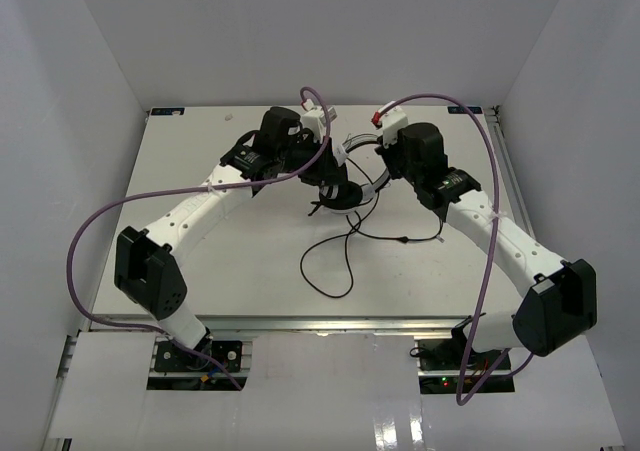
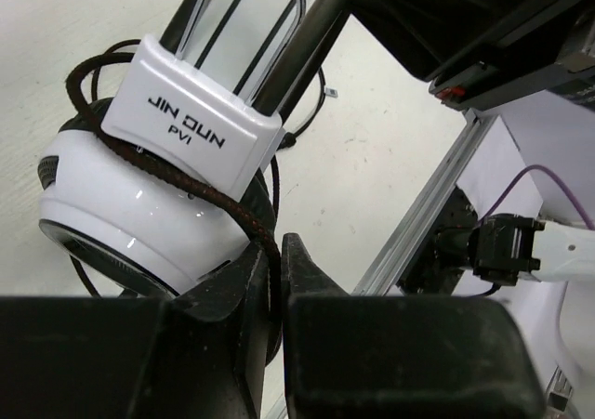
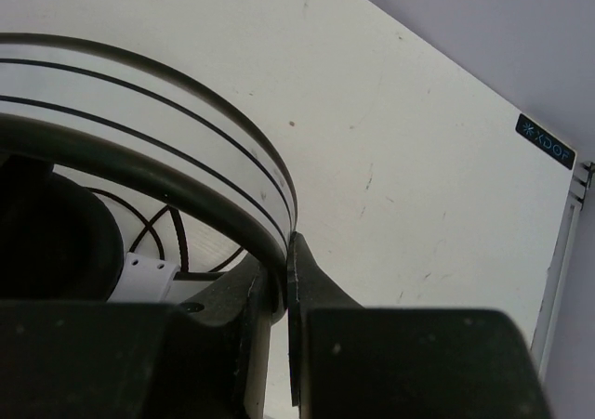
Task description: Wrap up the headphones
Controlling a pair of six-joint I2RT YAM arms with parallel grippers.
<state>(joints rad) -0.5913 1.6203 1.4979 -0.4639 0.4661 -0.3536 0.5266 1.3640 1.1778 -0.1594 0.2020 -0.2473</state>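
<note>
The white-and-black headphones [image 1: 350, 176] are held up over the middle of the table between both arms. In the left wrist view a white earcup [image 2: 130, 205] and a white slider block marked JIN DUN [image 2: 191, 126] fill the left side. The black braided cable [image 2: 177, 182] runs across the earcup and down between the fingers of my left gripper [image 2: 275, 261], which is shut on it. My right gripper [image 3: 284, 261] is shut on the curved white-and-black headband [image 3: 186, 154]. The rest of the thin cable [image 1: 335, 256] lies looped on the table, its plug [image 1: 400, 239] to the right.
The white table [image 1: 230, 261] has a metal rail along its near edge [image 2: 437, 196] and right edge [image 1: 505, 161]. White walls stand close on the left, back and right. Thick purple arm cables [image 1: 100, 226] arch over both arms.
</note>
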